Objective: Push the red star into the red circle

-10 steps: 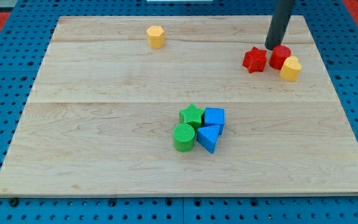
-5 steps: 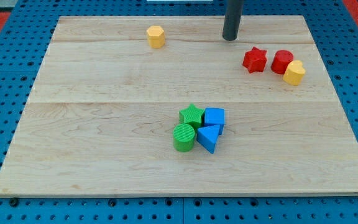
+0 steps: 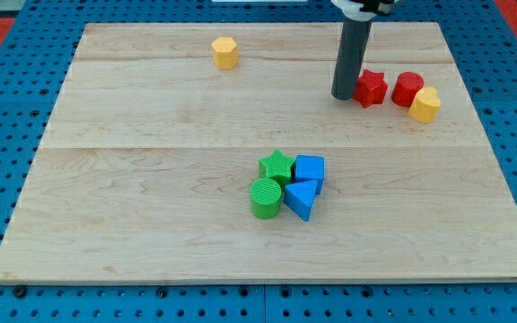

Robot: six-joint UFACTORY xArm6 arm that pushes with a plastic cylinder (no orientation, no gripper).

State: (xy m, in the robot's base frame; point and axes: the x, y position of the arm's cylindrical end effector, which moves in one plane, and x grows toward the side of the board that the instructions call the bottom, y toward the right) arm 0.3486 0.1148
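Observation:
The red star (image 3: 372, 88) lies near the view's top right on the wooden board. The red circle (image 3: 407, 88) is just to its right, a small gap between them. A yellow block (image 3: 424, 104) touches the red circle at its lower right. My tip (image 3: 344, 95) stands on the board right at the star's left side, touching it or nearly so.
A yellow hexagonal block (image 3: 225, 52) sits near the view's top, left of centre. A cluster in the middle holds a green star (image 3: 277, 165), a green circle (image 3: 265, 197), a blue cube (image 3: 310, 168) and a blue triangle (image 3: 301, 197). The board's right edge (image 3: 483, 117) is close to the red blocks.
My tip moved from beside the red circle leftwards along the top, then down to the star's left side. The blocks have barely shifted.

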